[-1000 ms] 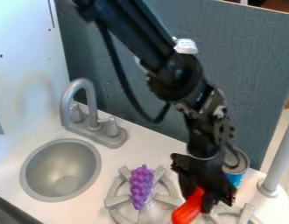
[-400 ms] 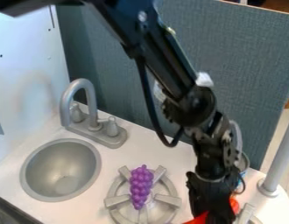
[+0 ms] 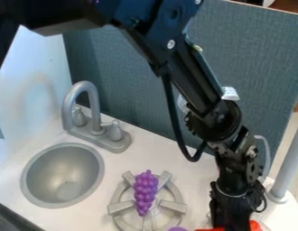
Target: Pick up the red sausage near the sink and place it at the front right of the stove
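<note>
Black segmented arm, looping cable, silvery screws.

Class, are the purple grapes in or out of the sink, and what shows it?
Out: the purple grapes lie on the grey stove burner, and white counter separates that burner from the sink.

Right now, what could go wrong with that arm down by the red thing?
The cable looping off the arm might snag, perhaps on the grey post. The red thing at the arm's tip, partly hidden, could get knocked away. If the arm swings sideways, it might push the purple grapes off the burner.
</note>
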Controlling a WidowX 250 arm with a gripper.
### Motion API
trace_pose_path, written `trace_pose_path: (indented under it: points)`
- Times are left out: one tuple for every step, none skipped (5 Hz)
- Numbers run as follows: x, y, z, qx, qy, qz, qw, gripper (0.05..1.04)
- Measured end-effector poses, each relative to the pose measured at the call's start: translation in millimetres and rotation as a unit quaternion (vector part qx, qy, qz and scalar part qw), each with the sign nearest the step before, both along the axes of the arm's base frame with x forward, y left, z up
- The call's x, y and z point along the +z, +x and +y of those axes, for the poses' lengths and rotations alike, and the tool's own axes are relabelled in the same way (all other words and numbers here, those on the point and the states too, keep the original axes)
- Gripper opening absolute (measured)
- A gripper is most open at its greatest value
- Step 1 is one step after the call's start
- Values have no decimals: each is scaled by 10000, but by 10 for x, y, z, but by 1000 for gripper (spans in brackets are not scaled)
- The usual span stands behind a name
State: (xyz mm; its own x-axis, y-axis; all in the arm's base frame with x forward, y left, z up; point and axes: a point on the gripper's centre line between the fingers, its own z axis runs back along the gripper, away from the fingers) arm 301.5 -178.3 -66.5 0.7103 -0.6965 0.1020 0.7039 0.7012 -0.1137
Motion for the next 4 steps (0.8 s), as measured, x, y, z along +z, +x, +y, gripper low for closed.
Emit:
trace_pose_path:
  points:
    - [45, 14, -82, -27, -202, 68, 9998, 543]
    - [55, 89, -165, 185, -299, 227, 9991, 543]
    - [-19, 58, -210, 261, -345, 524, 9977, 543]
    - [-95, 78, -218, 451, -291, 660, 9964, 596]
